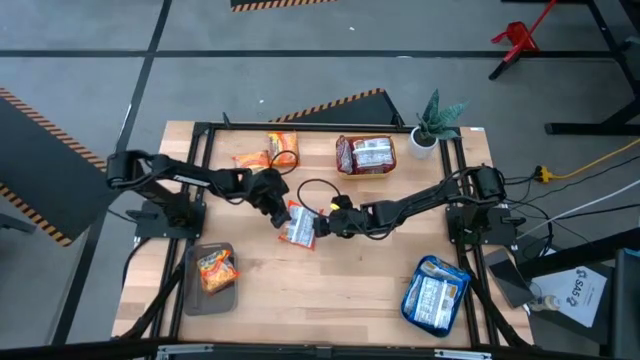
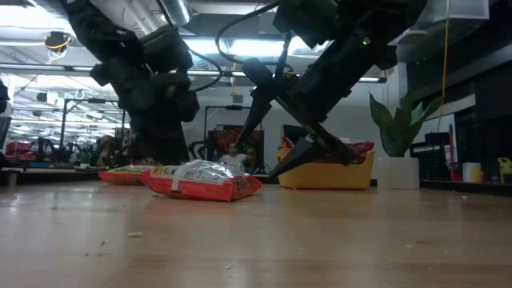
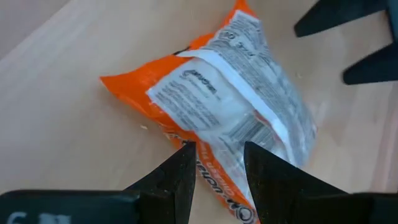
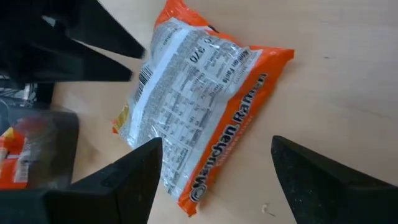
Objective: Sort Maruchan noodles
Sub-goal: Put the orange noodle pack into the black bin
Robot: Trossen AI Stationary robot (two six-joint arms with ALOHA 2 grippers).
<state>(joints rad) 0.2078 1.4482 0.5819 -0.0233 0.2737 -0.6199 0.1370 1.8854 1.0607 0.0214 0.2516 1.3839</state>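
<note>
One orange Maruchan packet lies flat on the table's middle, printed back up, and also shows in the low view. My left gripper comes from the left. It is open, with its fingertips standing over one end of the packet. My right gripper comes from the right and is wide open. It hovers above the packet's other side, its fingers clear of it. More orange packets lie near the far edge. My left gripper comes at the packet's end slanting down from the table's left, one finger on either side of that edge. I cannot tell whether the fingers touch it. The packet rests flat on the table.
A yellow bowl with red-and-white packets stands at the far middle, beside a potted plant. A grey tray with an orange packet sits near left. A teal tray with blue packets sits near right. Bare wood lies along the near edge.
</note>
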